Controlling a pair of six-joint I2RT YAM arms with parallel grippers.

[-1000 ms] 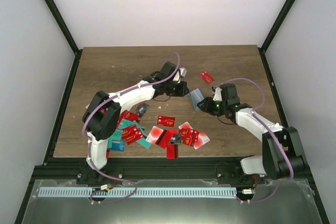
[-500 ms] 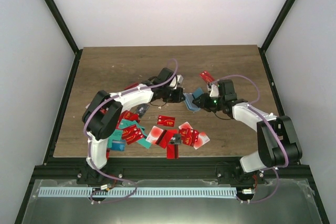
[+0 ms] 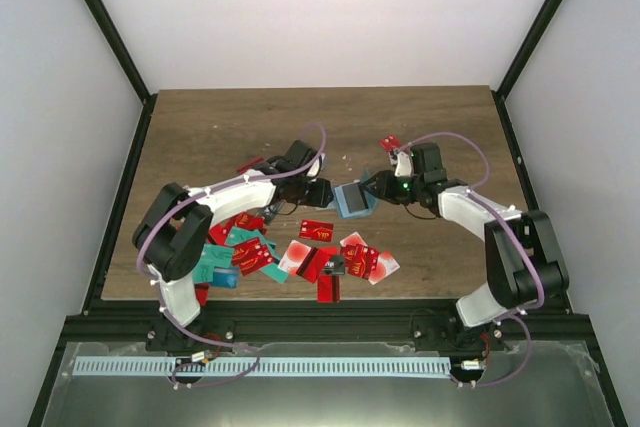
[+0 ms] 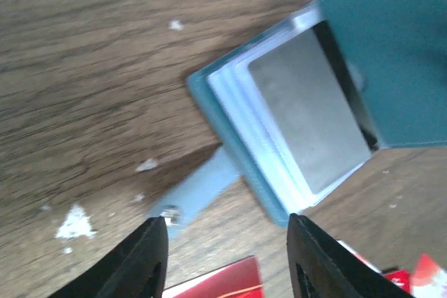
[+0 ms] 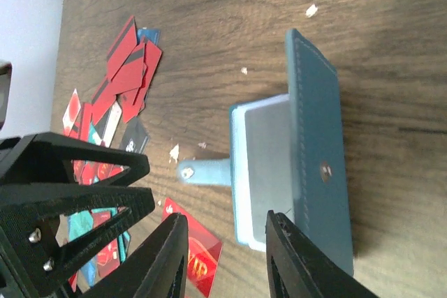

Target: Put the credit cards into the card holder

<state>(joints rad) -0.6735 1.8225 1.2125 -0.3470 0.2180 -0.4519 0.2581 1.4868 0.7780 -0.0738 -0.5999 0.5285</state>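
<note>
The teal card holder [image 3: 352,199] lies open on the wood between my two grippers, its pale inner panels up. In the left wrist view the card holder [image 4: 300,116] sits just ahead of my open, empty left gripper [image 4: 228,259], with its pale blue strap tab [image 4: 195,193] pointing at the jaws. My right gripper [image 5: 230,256] is open, with the holder [image 5: 293,158] just ahead of it and one finger [image 5: 293,256] over the holder's near edge. Several credit cards [image 3: 300,252], mostly red, lie scattered in front. One red card [image 5: 192,256] lies just in front of the holder.
A lone red card [image 3: 390,143] lies behind the right gripper [image 3: 380,187]. Teal and red cards [image 3: 235,247] lie beside the left arm. The left gripper [image 3: 320,192] faces the right one closely across the holder. Pale crumbs dot the wood.
The card holder has shifted left and toward the front and now lies open. The right gripper followed it leftward. The left gripper drew back left.
</note>
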